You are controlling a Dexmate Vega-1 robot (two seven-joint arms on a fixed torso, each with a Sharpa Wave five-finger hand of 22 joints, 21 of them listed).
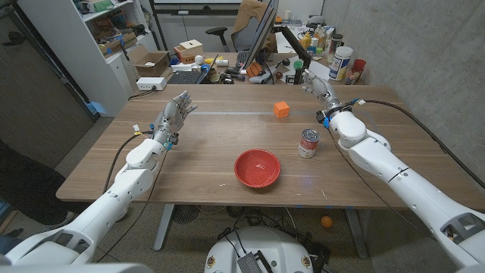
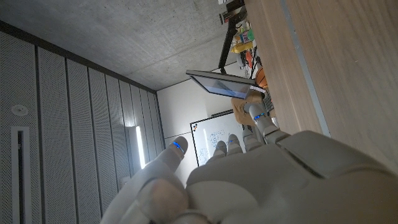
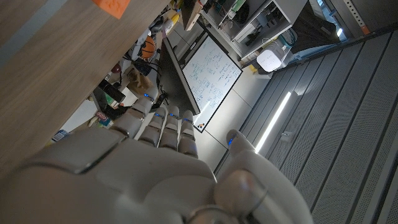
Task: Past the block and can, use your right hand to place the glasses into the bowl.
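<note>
We are looking for the glasses, and we cannot find them on the table. So we cannot say which way they lie from our right hand (image 1: 316, 85), or which way their long side points.

Our right hand is at the far right of the table, past the can (image 1: 308, 143) and a little to the right of the orange block (image 1: 281, 109). Its fingers are spread and reach toward the far edge. It holds nothing that we can see.

The red bowl (image 1: 257, 167) sits near us, in the middle of the table. The can stands just to its right and a bit farther off. The block is farther still, well apart from both.

Our left hand (image 1: 173, 115) waits on the left side of the table — fingers apart, nothing in it.

The bowl lies nearer to us than the right hand does. If the glasses are out by the far edge, we think the right hand is the closer one to them. Then it would have to come back toward us, past the block and the can, to reach the bowl — the can is the thing we might bump.
</note>
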